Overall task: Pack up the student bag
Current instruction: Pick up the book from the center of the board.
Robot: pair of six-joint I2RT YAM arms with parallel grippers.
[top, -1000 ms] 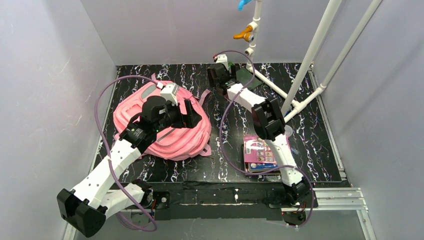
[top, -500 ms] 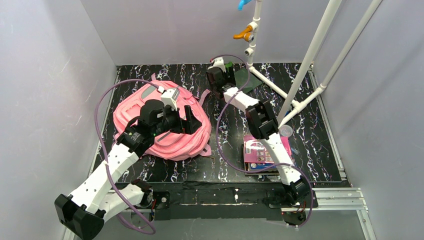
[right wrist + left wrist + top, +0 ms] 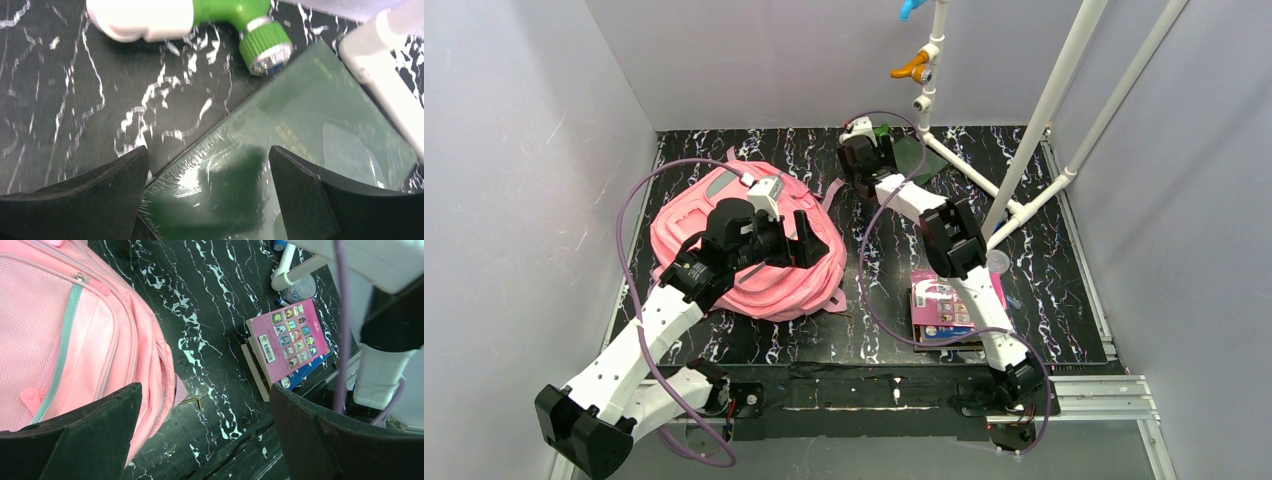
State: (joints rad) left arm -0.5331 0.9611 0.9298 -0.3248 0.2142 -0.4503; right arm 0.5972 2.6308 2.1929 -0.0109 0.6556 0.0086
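Note:
The student bag (image 3: 724, 215), pink with grey stripes, lies flat on the left half of the black marbled table; its side fills the left of the left wrist view as the student bag (image 3: 65, 335). My left gripper (image 3: 804, 235) hangs open over the bag's right edge, nothing between its fingers (image 3: 85, 435). Far back in the middle, my right gripper (image 3: 871, 160) stands open just above a dark green shrink-wrapped book (image 3: 280, 150); its fingers (image 3: 310, 200) straddle the book's near corner without closing on it.
A stack of books, a pink one (image 3: 944, 305) on top, lies near the right arm's base, seen too as the pink book (image 3: 292, 337). White pipes (image 3: 1044, 110) with an orange valve (image 3: 250, 25) stand at the back right. Walls enclose the table.
The right arm has lowered its gripper slightly over the green book. The left gripper opened fully and shifted slightly to the front over the bag's edge.

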